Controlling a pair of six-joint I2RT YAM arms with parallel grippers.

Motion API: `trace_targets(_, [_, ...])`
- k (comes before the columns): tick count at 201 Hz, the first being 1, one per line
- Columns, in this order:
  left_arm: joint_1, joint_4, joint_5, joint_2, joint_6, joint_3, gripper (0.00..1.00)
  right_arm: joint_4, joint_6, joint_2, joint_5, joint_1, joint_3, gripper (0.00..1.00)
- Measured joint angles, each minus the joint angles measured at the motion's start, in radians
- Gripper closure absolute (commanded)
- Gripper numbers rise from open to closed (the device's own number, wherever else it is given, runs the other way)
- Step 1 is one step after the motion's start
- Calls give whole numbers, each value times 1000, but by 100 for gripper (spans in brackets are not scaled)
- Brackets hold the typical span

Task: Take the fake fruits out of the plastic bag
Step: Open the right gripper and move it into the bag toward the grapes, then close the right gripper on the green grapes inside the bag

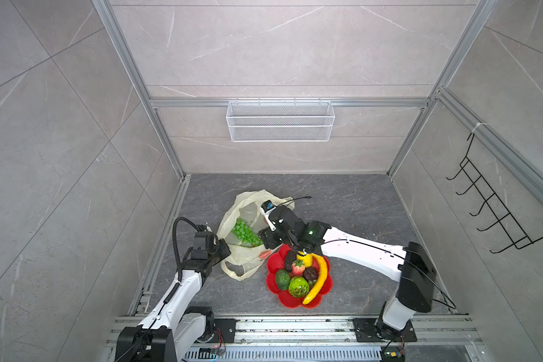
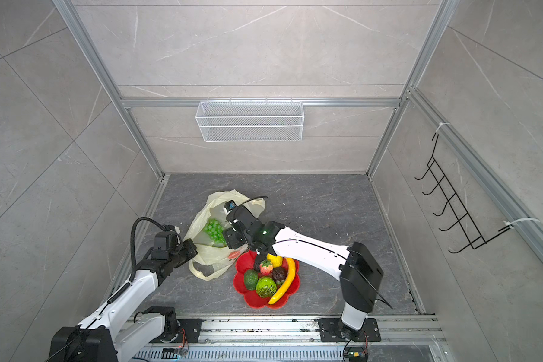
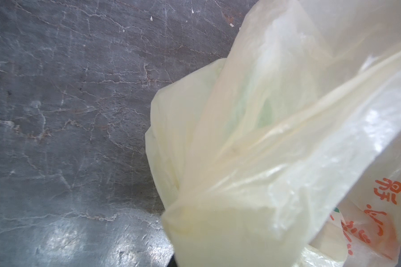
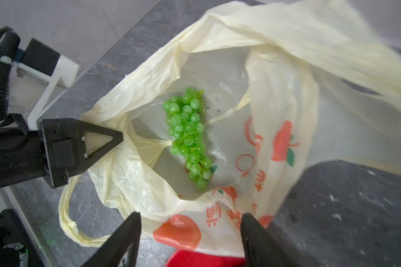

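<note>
The pale-yellow plastic bag (image 1: 251, 200) (image 2: 220, 196) lies on the dark floor with its mouth held wide. A green grape bunch (image 1: 245, 233) (image 4: 189, 136) lies inside it. My left gripper (image 1: 226, 247) (image 4: 116, 138) is shut on the bag's rim; in the left wrist view bag film (image 3: 264, 138) covers the jaws. My right gripper (image 1: 264, 239) (image 4: 191, 216) hovers open over the bag's near edge, holding nothing. A banana (image 1: 318, 279), strawberry (image 1: 297, 267), lemon (image 1: 304, 258), green avocado (image 1: 282, 279), knobbly ball (image 1: 298, 285) and dark pieces lie on the red plate.
The red flower-shaped plate (image 1: 295, 304) (image 4: 195, 259) sits just right of the bag, under my right forearm. A white wire basket (image 1: 279, 120) hangs on the back wall and a black hook rack (image 1: 496, 203) on the right wall. Aluminium rails (image 1: 295, 326) line the front.
</note>
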Motion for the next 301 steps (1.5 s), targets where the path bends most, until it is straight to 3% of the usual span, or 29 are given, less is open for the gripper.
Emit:
trace_targets(44, [5,0,1,19,0,0,94,0,-74,225,-105,-6,177,24])
trace_targets(110, [14,0,1,19,0,0,94,-17,-123,448,-116,-30,375,22])
trace_targets(113, [14,0,2,19,0,0,94,-20,-125,459,-114,-32,386,19])
trace_targets(117, [14,0,1,19,0,0,94,-23,-125,468,-114,-34,398,2])
trace_targets(120, [14,0,2,18,0,0,94,-27,-129,481,-116,-37,411,0])
trace_targets(268, [14,0,1,-6,0,-6,94,-255,-162,871,-106,-55,938,6])
trace_targets(301, [14,0,1,-14,0,-8,95,-318,-165,933,-80,-55,1039,16])
